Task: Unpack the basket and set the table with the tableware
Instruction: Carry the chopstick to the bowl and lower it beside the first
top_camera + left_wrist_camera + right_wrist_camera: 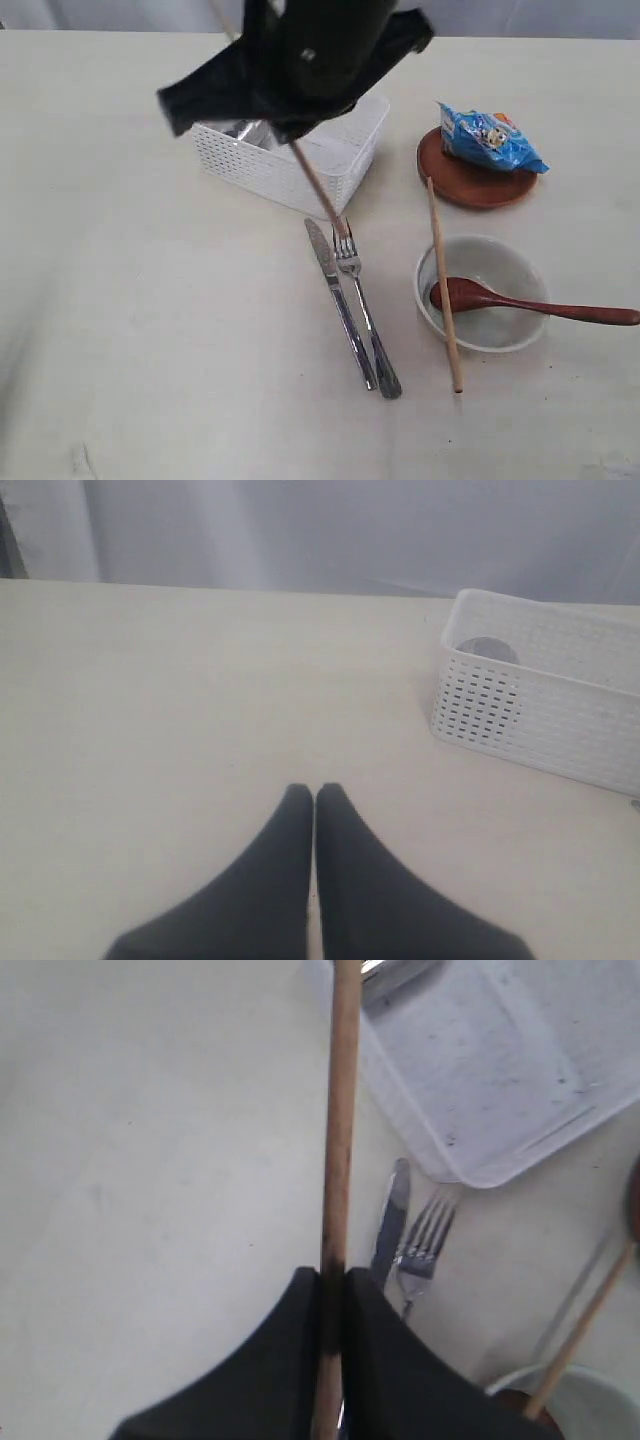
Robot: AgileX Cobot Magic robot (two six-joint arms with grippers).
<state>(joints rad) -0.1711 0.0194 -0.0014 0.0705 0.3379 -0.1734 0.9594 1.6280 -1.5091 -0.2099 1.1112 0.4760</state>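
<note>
1. Exterior view: the basket (300, 160) stands on the table (150, 330).
   - The right gripper (290, 128) hangs over the basket, clamped on a chopstick (320, 192). The chopstick slants down past the basket's near wall, towards the fork.
   - The knife (338, 300) and fork (366, 315) lie side by side just in front of the basket.
   - Further off to that side sits the bowl (522, 262) with the spoon (545, 308) in it. The second chopstick (443, 290) lies across the bowl's rim.
   - Beside the basket, the plate (470, 187) carries a blue snack packet (490, 138).
   - Something shiny, probably the cup (240, 130), shows inside the basket.

2. Left wrist view: the left gripper (315, 802) has its fingers pressed together on nothing. It sits over bare table, well apart from the basket. A rounded grey shape shows above the basket wall, and I take it for the cup.

3. Right wrist view: the right gripper's fingers are closed on the chopstick shaft. Apart from a metal glint at one edge, the basket floor looks bare.

4. Progress: most of the tableware is out of the basket. As I judge it, the held chopstick has yet to be set down by its mate and the cup is still to be lifted out.
</note>
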